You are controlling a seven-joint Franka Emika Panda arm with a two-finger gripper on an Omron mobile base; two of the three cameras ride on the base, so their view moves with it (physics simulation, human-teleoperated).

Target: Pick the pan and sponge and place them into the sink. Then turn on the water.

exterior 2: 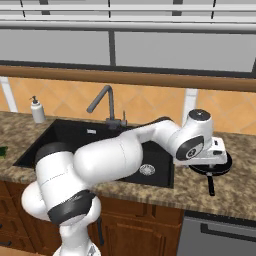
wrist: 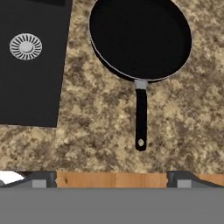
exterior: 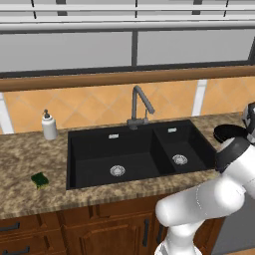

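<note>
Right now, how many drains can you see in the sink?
2. One silver drain sits in the wide left bowl of the sink; the other drain sits in the narrow right bowl. None looks hidden.

Matte-black pan [wrist: 140, 37], speckled stone counter [wrist: 96, 113]

1. One pan [wrist: 140, 37], with one handle [wrist: 141, 118].
2. One sponge [exterior: 40, 179].
3. One sink [exterior: 74, 144] with two bowls: one wide [exterior: 112, 157], one narrow [exterior: 177, 144].
4. Two silver drains, one per bowl: [exterior: 117, 171] and [exterior: 180, 160].
5. One faucet [exterior: 139, 104].
6. One soap bottle [exterior: 49, 125].
7. One bench [exterior: 25, 154].
8. One robot arm [exterior 2: 125, 155].
9. Two window panes [exterior: 67, 50] and [exterior: 191, 46].
</note>
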